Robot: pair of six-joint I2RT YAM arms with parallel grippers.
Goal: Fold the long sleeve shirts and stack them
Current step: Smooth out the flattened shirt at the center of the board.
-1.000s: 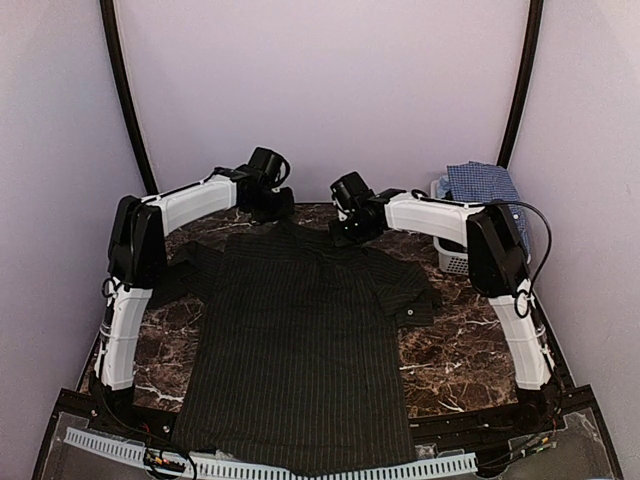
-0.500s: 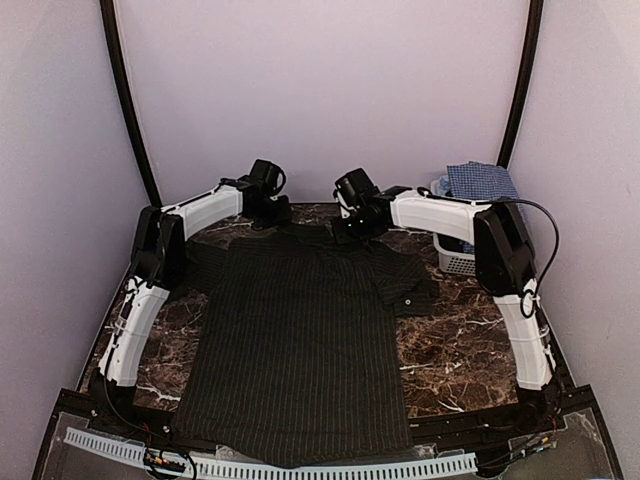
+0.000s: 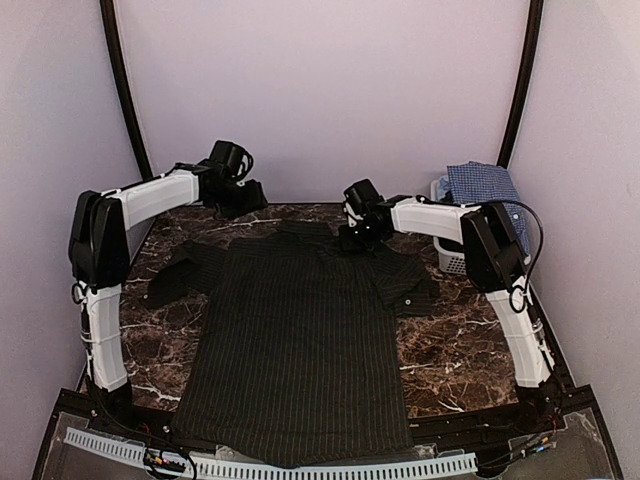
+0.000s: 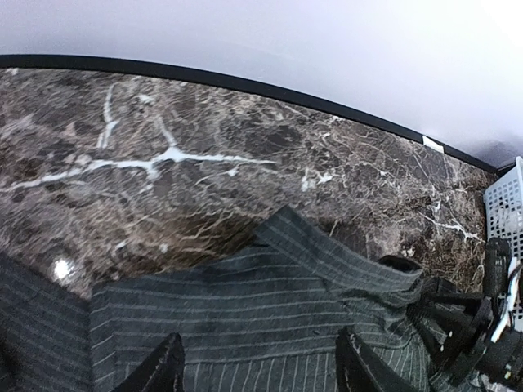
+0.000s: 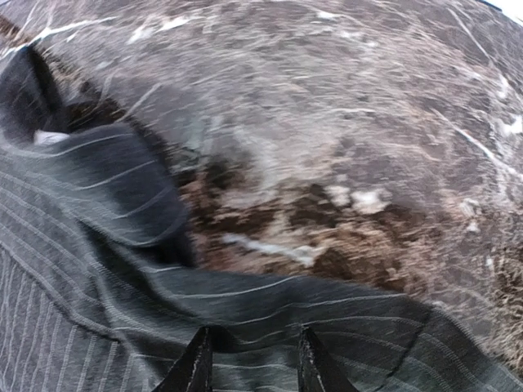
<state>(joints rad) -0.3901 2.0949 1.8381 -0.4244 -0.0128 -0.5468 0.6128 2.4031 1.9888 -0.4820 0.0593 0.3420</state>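
Black shirt lies spread flat mid-frame on the tabletop; left hand hovers open upper left, right hand sits at its top edge, grip unclear, and should pinch cloth squarely.

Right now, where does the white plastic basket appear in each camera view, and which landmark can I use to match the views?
Top external: the white basket stands at the right, near the far wall, with the blue check shirt draped on it.
Left wrist: only a slatted corner of it shows at the right edge.
Right wrist: not in view.
Shared landmark: the black pinstriped shirt, which is visible in all three views.
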